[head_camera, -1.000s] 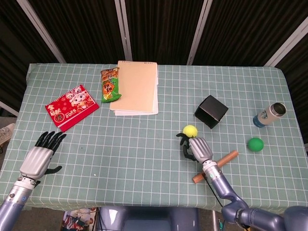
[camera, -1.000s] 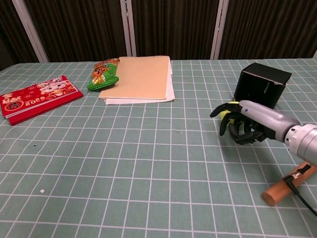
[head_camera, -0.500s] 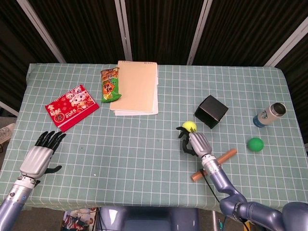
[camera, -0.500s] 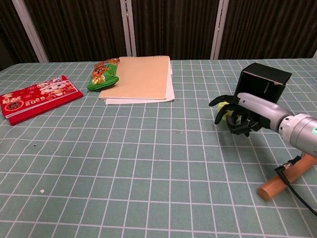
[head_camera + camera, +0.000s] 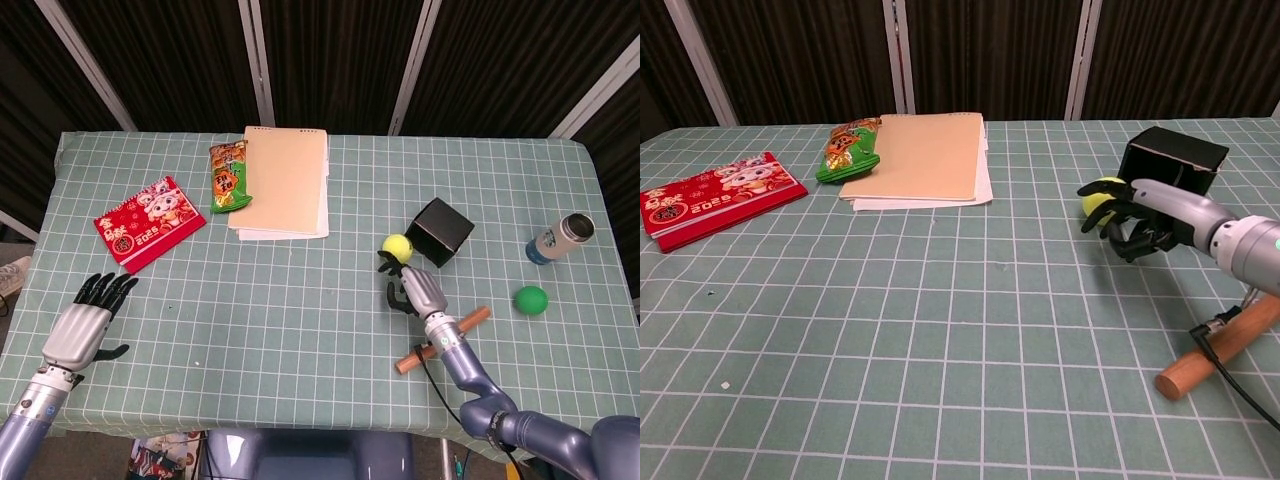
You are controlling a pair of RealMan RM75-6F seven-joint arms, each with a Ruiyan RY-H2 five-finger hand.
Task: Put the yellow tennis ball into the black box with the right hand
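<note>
Right of centre in the head view, the right hand [image 5: 412, 287] has its dark fingers [image 5: 1127, 222] against the near side of the fuzzy yellow tennis ball [image 5: 397, 245], which sits just beside the open black cube-shaped box [image 5: 439, 231] on the green checked surface [image 5: 280, 320]. The ball is not yet gripped. The grasping step is in hand; next the hand opens by the ball. Compared with a second ago, hand and ball are nearer the box. The left hand [image 5: 85, 325] rests with fingers apart, lower left.
</note>
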